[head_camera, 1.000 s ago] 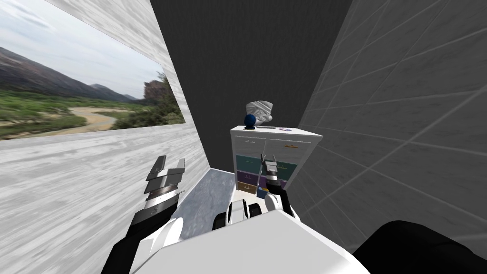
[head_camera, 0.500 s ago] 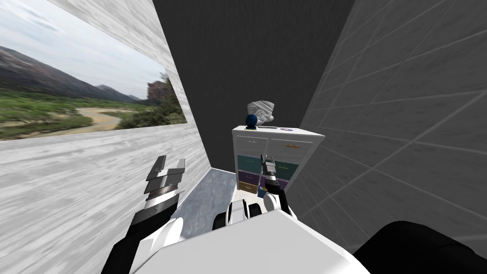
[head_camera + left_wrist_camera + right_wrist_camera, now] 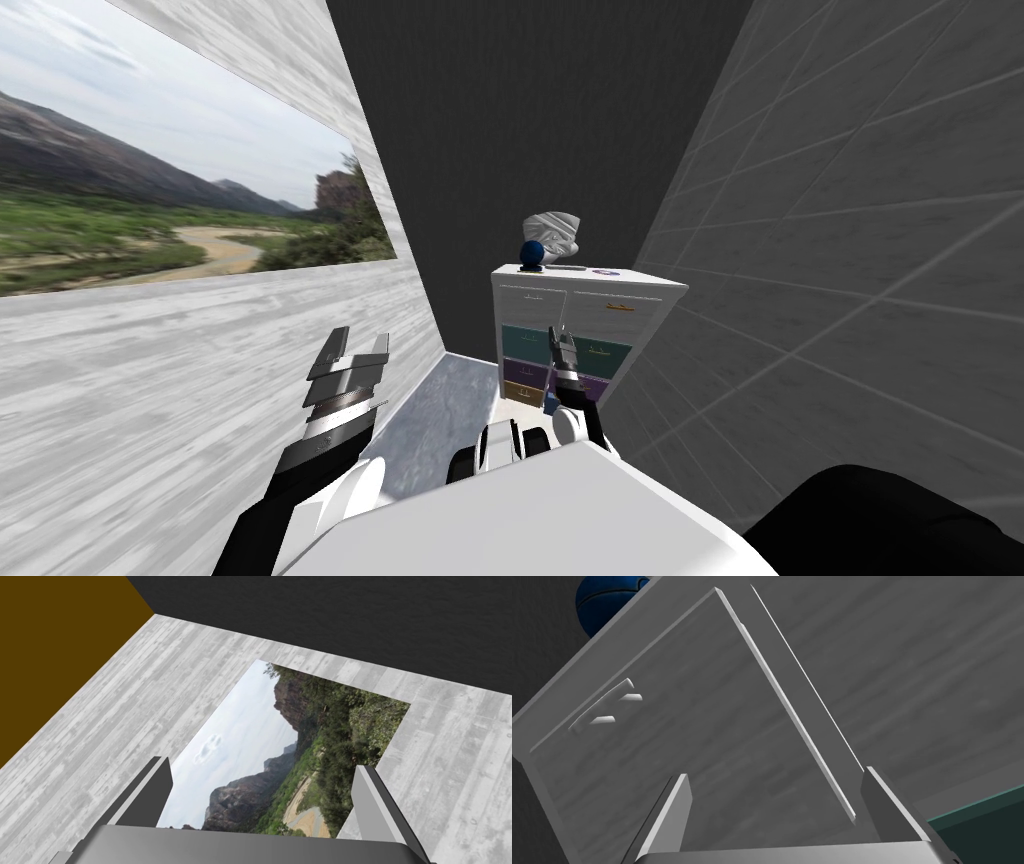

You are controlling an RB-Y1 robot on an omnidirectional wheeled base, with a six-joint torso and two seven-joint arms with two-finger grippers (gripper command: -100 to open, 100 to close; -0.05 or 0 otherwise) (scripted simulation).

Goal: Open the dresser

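The white dresser (image 3: 645, 300) stands in the far corner, with white top drawers and teal, purple and yellow ones below. My right gripper (image 3: 558, 342) is stretched out in front of it at the height of the teal row, open and holding nothing. In the right wrist view the gripper (image 3: 777, 811) faces a white top drawer front (image 3: 712, 741) from close by. That drawer's bar handle (image 3: 604, 707) lies off beyond one finger, and a teal drawer (image 3: 982, 821) shows beside the other. My left gripper (image 3: 350, 352) is raised by the left wall, open (image 3: 262, 796).
A blue ball (image 3: 530, 252) and a white crumpled figure (image 3: 553, 235) stand on the dresser's top, beside flat items. A grey tiled wall (image 3: 850, 250) runs close along the right. The left wall holds a large window (image 3: 150, 210). A strip of pale floor (image 3: 440, 400) leads to the dresser.
My view has shifted slightly, so the dresser sits a little further right. The right gripper has reached a bit further toward the dresser front. The left arm has not moved.
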